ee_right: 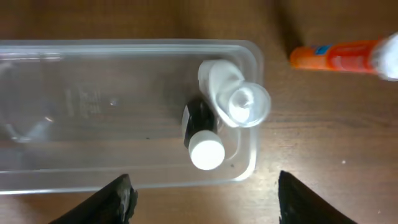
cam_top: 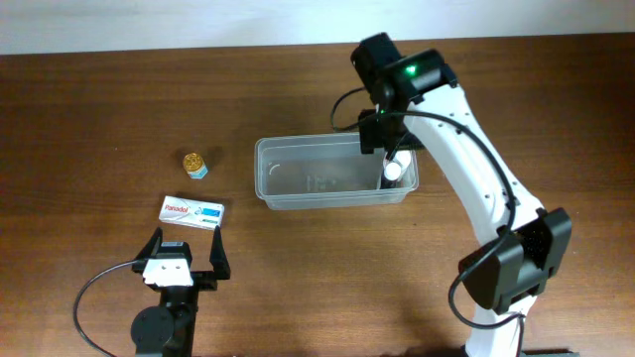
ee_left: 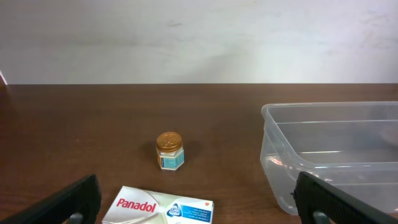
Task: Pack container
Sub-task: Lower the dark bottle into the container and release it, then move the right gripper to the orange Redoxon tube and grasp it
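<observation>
Hovering over the right end of the container (cam_top: 298, 201), which sits mid-frame on the table (cam_top: 99, 99), the right gripper (ee_right: 204, 186) has its jaws spread wide, holding nothing. A dark bottle (ee_right: 200, 124) with a white cap and a clear bottle (ee_right: 239, 102) sit inside that end. An orange tube (ee_right: 336, 57) lies outside, upper right. At lower left, the left gripper (cam_top: 184, 260) is also wide apart and empty, just below a medicine box (cam_top: 192, 212). A gold-lidded jar (cam_top: 194, 163) stands beyond it.
</observation>
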`<state>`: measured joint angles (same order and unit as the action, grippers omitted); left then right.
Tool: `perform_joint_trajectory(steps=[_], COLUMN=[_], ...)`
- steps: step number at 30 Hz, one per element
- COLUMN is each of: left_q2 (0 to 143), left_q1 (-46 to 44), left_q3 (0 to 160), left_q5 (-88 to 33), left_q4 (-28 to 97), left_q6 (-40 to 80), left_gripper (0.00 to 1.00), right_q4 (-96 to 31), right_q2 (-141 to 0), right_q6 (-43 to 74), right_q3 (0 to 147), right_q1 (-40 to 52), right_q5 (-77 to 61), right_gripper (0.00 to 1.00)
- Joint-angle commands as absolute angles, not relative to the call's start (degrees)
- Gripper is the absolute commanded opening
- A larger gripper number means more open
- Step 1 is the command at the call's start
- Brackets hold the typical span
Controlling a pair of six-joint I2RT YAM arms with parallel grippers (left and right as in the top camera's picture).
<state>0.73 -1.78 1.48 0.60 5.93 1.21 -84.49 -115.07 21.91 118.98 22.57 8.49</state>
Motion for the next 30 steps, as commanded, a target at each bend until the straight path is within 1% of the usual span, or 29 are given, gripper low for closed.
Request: perform_joint_trajectory(steps=[1, 4, 8, 12, 17, 22, 30], left_q2=[0.4, 0.4, 0.4, 0.4, 0.4, 0.4, 0.4], left_q1=[-2.0, -2.0, -2.0, -2.0, -2.0, -2.0, -2.0], left_q3=[1.1, 1.1, 1.1, 1.1, 1.1, 1.1, 1.1], left_q5=[0.3, 0.3, 0.3, 0.3, 0.3, 0.3, 0.3], left_q4=[5.7, 5.7, 5.7, 5.7, 5.7, 5.7, 5.7], left_q6=[0.3, 0.4, 0.3, 0.3, 0.4, 0.3, 0.3], left_gripper=[0.99, 0.99, 0.99, 0.99, 0.99, 0.99, 0.99], right_q4=[-86.1, -86.6, -85.8, -85.0, -83.1, -81.8, -80.2], right_q2=[-115.0, -115.0, -115.0, -115.6, -116.3, -118.6, -124.3], right_q6=[20.4, 19.9, 17.6, 15.2, 12.8, 9.8, 9.4], right_q3=[125.0, 127.8, 128.6, 128.5, 128.3, 128.2, 128.2], right_q1=[19.2, 15.6, 10.1, 5.0, 0.9, -0.4, -0.4], right_q5=[10.2, 10.1, 8.9, 6.4, 3.5, 1.7, 1.7], right_gripper=[0.68, 0.72, 0.73, 0.73, 0.73, 0.74, 0.73])
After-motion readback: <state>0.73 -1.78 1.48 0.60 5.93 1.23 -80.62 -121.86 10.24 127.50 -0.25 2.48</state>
